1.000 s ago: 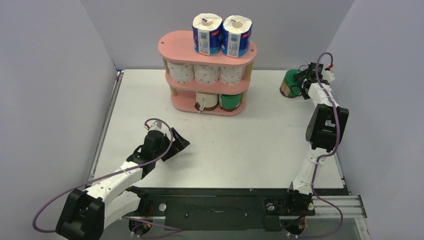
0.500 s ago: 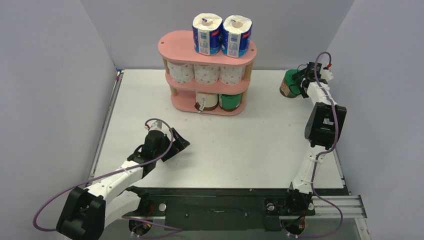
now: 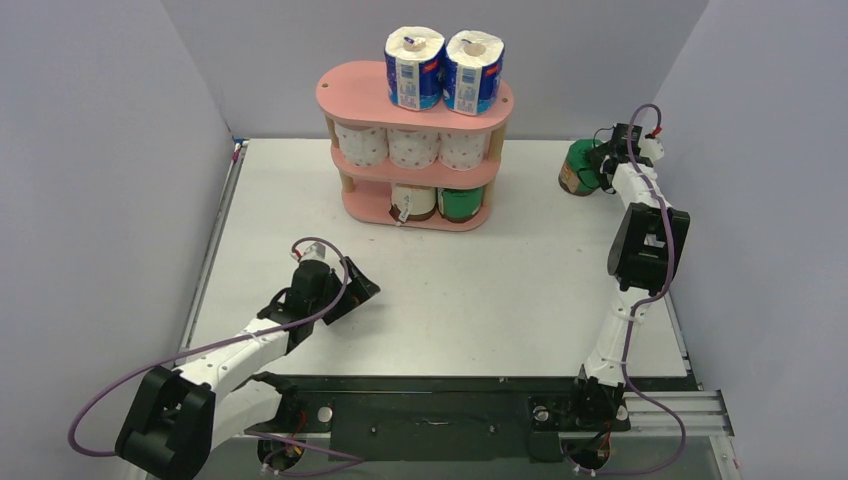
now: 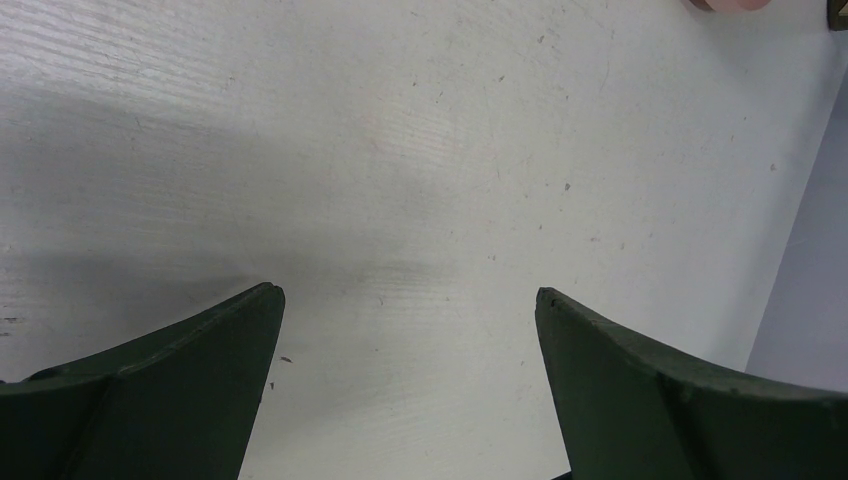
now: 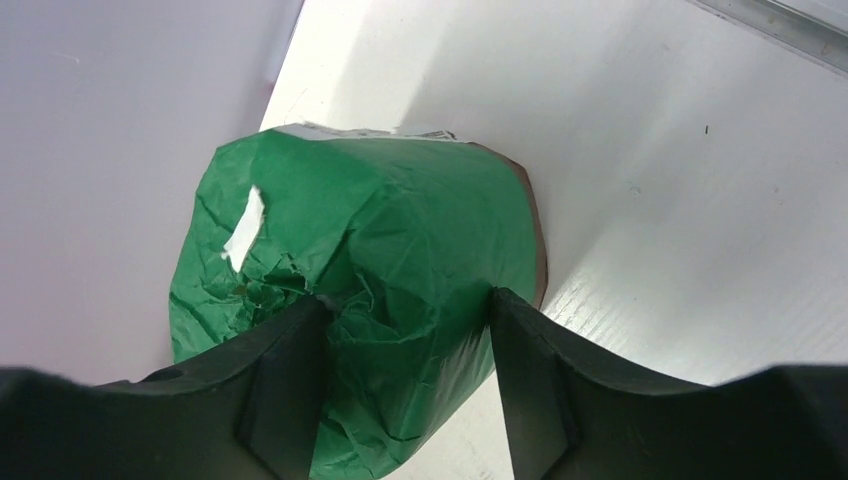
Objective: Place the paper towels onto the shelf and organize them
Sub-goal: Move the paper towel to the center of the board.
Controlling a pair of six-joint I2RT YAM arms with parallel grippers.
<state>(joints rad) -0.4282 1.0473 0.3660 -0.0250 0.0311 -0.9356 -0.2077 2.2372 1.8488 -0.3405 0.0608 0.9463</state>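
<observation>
The pink shelf (image 3: 350, 95) stands at the back centre. Two blue-and-white rolls (image 3: 414, 68) stand on its top board. Three pink-dotted white rolls (image 3: 413, 148) fill the middle tier. A beige roll (image 3: 412, 202) and a green roll (image 3: 461, 204) sit on the bottom tier. Another green-wrapped roll (image 3: 576, 167) lies at the far right by the wall, and my right gripper (image 3: 597, 165) is closed on it. In the right wrist view both fingers (image 5: 405, 297) press into its crumpled wrap (image 5: 400, 220). My left gripper (image 3: 362, 290) is open and empty just above the table (image 4: 408, 290).
The grey walls close in the table on the left, the back and the right; the right wall is close behind the green roll. A corner of the shelf's base (image 4: 728, 4) shows at the top of the left wrist view.
My right gripper has moved a little further onto the green roll at the far right. The left arm has hardly moved.
</observation>
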